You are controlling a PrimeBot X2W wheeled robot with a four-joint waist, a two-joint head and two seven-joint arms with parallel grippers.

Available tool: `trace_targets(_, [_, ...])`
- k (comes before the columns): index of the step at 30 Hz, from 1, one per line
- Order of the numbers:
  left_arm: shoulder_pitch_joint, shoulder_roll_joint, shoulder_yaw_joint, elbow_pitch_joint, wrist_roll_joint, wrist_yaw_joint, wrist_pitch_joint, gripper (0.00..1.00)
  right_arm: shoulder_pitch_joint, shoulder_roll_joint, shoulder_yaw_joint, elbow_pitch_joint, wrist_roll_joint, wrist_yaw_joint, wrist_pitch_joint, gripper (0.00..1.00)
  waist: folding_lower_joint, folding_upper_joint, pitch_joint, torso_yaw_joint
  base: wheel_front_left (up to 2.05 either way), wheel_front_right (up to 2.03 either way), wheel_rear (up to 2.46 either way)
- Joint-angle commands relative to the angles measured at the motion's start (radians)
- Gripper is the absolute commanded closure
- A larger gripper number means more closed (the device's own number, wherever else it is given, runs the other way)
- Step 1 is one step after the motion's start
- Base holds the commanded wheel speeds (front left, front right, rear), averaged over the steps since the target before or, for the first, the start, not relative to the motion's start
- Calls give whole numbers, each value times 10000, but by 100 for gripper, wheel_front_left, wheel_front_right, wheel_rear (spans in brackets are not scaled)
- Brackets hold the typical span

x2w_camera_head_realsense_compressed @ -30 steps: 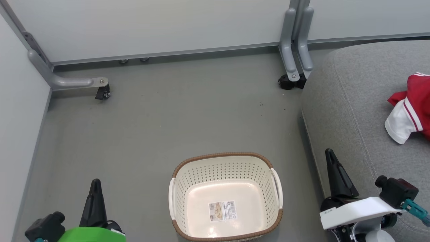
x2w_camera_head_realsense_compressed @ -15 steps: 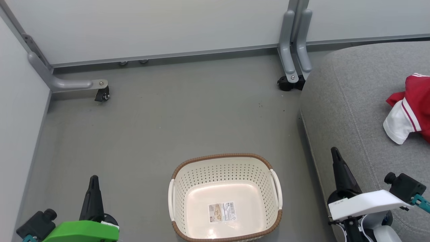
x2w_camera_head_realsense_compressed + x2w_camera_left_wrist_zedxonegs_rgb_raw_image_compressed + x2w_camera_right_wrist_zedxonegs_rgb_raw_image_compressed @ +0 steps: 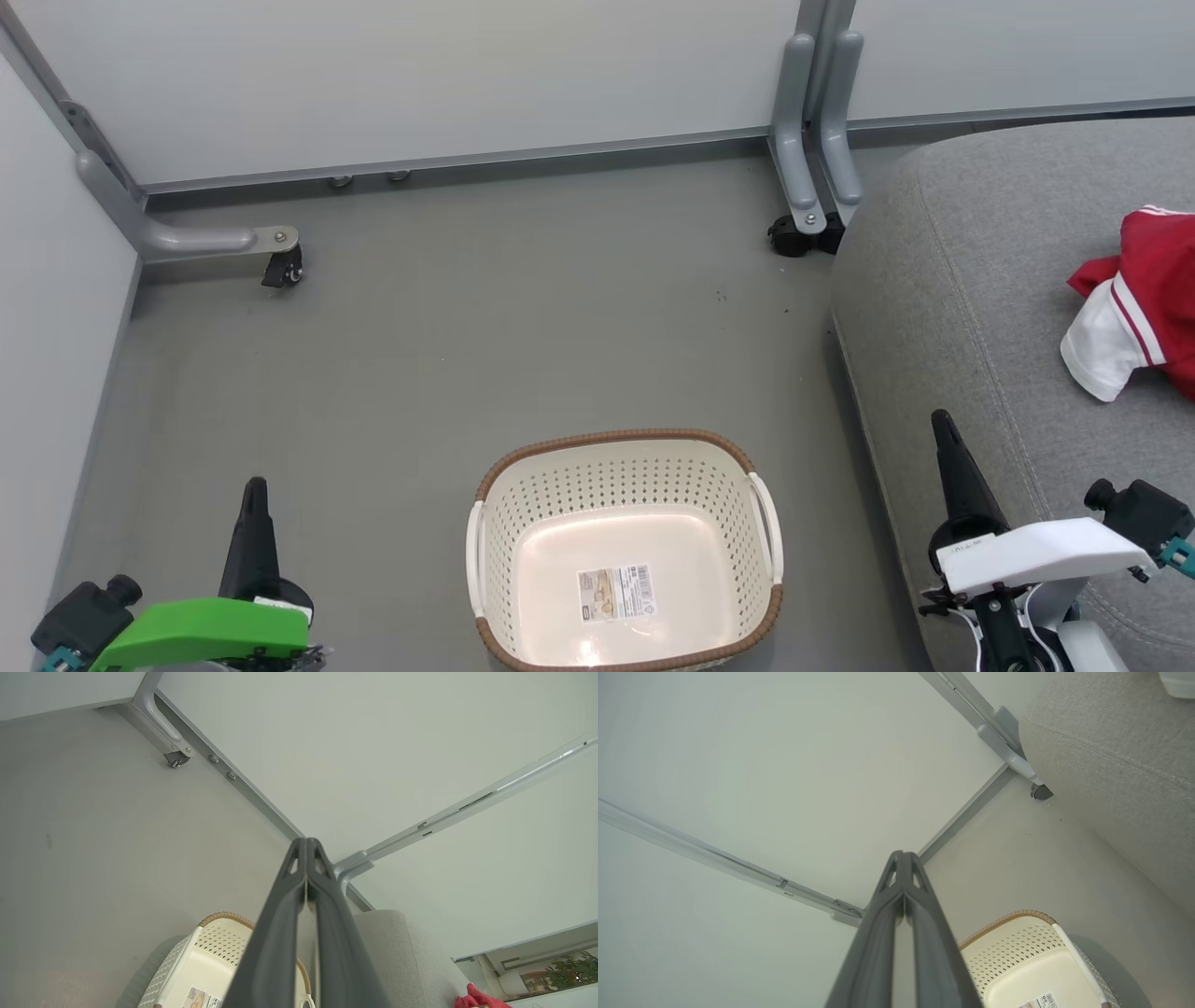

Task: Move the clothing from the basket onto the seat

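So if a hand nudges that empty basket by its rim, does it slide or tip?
Probably slides: the basket is empty, perforated plastic, so likely light, and the floor looks smooth. It is wide and low, so tipping seems unlikely. The thin walls may flex.

Open floor [image 3: 467,355] around the basket [image 3: 616,436]; seat [image 3: 971,308] edge rises right — caster legs [image 3: 808,140] behind.

Mock-up of a home corner inside a lab or test bay, pale partition panels [image 3: 420,75] on grey metal feet [image 3: 201,238] with black castors [image 3: 283,268], bare grey floor [image 3: 485,336], a grey upholstered seat [image 3: 971,299], a laundry basket [image 3: 611,437] set on the floor
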Motion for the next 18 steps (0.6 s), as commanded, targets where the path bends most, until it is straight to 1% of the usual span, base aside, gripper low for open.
trace_targets(1, [-275,106,53,-79,-295,-57,77,100,-252,-52,-67,-36,307,-4,84,100,0,0,-7,-4,0,0,0])
trace_targets(18, [-545,119,184,88,-2055,-90,573,100,-475,-73,-373,335,2121,-3,552,100,0,0,-91,-50,0,0,0])
